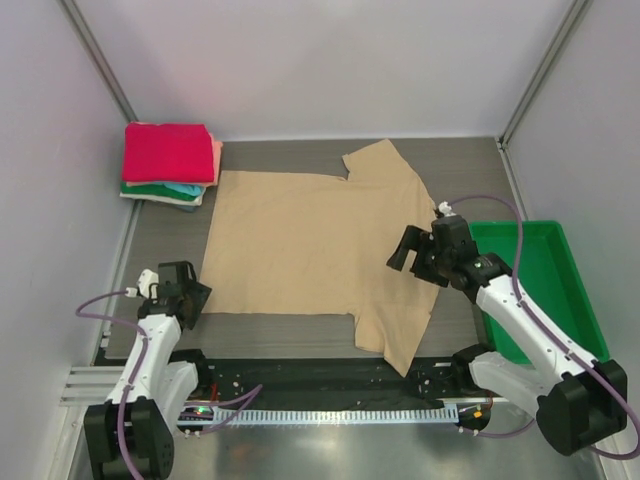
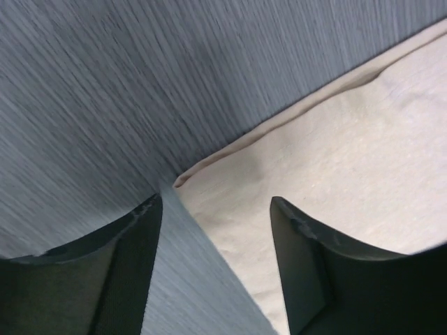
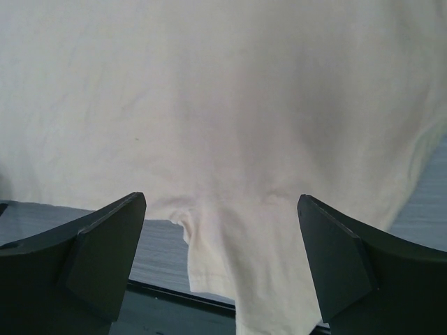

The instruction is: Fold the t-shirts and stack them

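At upper left, folded t-shirts (image 1: 168, 160) are sitting stacked. At centre, the tan t-shirt (image 1: 300, 245) is lying flat and unfolded on the tabletop (image 1: 460, 160). The left tool (image 1: 197, 297) is partly open and the right tool (image 1: 402, 250) is hanging wide open, both gripping nothing, so its folding and stacking are waiting to begin.

There was one tan shirt (image 1: 300, 245), lying open. By its far left corner sat one pile of folded shirts (image 1: 170, 165). Four colours showed in the pile: red-pink, salmon, green and teal. To the right of the tan shirt was one green tray (image 1: 545, 265). There were two robot arms: the left arm (image 1: 150, 350) by the tan shirt's near left corner and the right arm (image 1: 530, 320) at its right side.
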{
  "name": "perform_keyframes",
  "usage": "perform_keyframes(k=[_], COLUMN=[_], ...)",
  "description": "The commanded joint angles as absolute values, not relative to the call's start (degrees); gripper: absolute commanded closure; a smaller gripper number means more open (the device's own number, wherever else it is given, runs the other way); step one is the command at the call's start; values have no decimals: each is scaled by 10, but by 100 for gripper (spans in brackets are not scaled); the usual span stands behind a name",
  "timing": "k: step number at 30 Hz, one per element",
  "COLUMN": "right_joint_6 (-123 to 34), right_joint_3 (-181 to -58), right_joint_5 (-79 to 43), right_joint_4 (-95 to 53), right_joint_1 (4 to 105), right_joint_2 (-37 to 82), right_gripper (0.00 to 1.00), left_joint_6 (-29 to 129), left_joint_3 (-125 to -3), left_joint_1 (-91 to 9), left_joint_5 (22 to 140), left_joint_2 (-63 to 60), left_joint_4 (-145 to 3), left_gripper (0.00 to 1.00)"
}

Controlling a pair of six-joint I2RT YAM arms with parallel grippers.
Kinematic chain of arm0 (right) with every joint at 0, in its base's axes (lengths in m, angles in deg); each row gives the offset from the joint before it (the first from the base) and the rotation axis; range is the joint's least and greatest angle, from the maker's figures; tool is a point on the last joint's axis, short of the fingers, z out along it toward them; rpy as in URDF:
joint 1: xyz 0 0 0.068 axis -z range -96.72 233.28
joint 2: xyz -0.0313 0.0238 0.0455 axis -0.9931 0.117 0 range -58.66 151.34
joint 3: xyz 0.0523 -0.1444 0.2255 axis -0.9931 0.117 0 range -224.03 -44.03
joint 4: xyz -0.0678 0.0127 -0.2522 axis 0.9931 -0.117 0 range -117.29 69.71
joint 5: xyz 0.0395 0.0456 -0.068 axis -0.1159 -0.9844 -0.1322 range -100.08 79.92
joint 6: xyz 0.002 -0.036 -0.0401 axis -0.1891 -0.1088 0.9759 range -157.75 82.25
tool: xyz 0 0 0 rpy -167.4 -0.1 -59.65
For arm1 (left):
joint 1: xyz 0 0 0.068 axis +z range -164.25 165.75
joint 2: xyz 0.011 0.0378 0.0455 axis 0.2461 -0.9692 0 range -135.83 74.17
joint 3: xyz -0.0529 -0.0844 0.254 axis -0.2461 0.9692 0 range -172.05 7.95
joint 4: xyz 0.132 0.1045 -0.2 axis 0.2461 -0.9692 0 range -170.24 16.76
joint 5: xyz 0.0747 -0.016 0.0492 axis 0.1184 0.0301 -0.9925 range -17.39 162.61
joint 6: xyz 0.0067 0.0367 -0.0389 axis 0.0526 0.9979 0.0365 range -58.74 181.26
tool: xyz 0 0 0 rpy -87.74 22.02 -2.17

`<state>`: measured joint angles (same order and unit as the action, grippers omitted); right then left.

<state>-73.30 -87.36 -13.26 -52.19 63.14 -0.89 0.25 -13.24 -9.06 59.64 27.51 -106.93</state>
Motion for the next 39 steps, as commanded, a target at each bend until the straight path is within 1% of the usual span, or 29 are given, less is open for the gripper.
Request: perform_keyframes(k=[1, 3, 4, 5, 6, 7, 9, 10, 11, 13, 15, 16, 17, 19, 22, 23, 24, 25, 26, 32, 36, 39], right_joint_6=[-774, -795, -803, -826, -837, -851, -885, -892, -898, -916, -936, -950, -958, -983, -1013, -1022, -1030, -1038, -1052, -1058, -1056, -1056], right_joint_3=[-837, -819, -806, -800, -794, -781, -771, -766, -765, -765, -764, -763, -763, -758, -745, -742, -742, -748, -752, -765, -765, -775], right_joint_5=[-104, -85, -80, -75, -71, -72, -63, -50, -43, -29, -20, -20, -20, -21, -30, -31, -26, -20, -14, 7, 17, 27], right_joint_4=[-573, -584, -600, -611, -619, -631, -641, -656, -665, -697, -708, -717, -721, -723, -705, -697, -690, -680, -678, -647, -635, -627], right_joint_1=[632, 629, 626, 616, 608, 597, 554, 539, 508, 478, 434, 419, 408, 371, 321, 305, 292, 264, 252, 221, 215, 204], right_joint_2=[-40, -65, -72, -78, -89, -94, -106, -106, -105, -101, -105, -111, -113, -109, -88, -74, -67, -62, -49, 4, 20, 15], right_gripper=[3, 4, 3, 4, 3, 4, 3, 4, 4, 4, 7, 9, 16, 23, 30, 35, 38, 42, 44, 48, 48, 45], left_joint_6=[10, 17, 18, 20, 25, 28, 32, 33, 34, 36, 37, 38, 38, 39, 40, 40, 40, 41, 42, 44, 44, 44], left_joint_3=[-117, -110, -109, -108, -108, -109, -112, -114, -115, -115, -113, -114, -112, -110, -109, -109, -108, -107, -107, -107, -105, -103], left_joint_1=[-67, -60, -56, -49, -43, -40, -40, -40, -40, -40, -40, -40, -40, -40, -39, -40, -40, -40, -40, -40, -40, -40], left_joint_5=[623, 640, 645, 650, 662, 665, 670, 672, 673, 674, 674, 674, 673, 675, 677, 677, 678, 678, 679, 680, 680, 680], left_joint_2=[260, 254, 249, 244, 232, 227, 214, 211, 209, 211, 216, 221, 225, 232, 236, 239, 241, 242, 242, 245, 251, 258], left_joint_4=[-1024, -1008, -1004, -993, -990, -987, -979, -978, -978, -978, -978, -978, -978, -978, -978, -978, -978, -976, -977, -976, -976, -978], left_gripper=[40, 43, 47, 58, 64, 80, 90, 99, 100, 100, 100, 100, 100, 100, 100, 100, 100, 100, 100, 100, 100, 100])
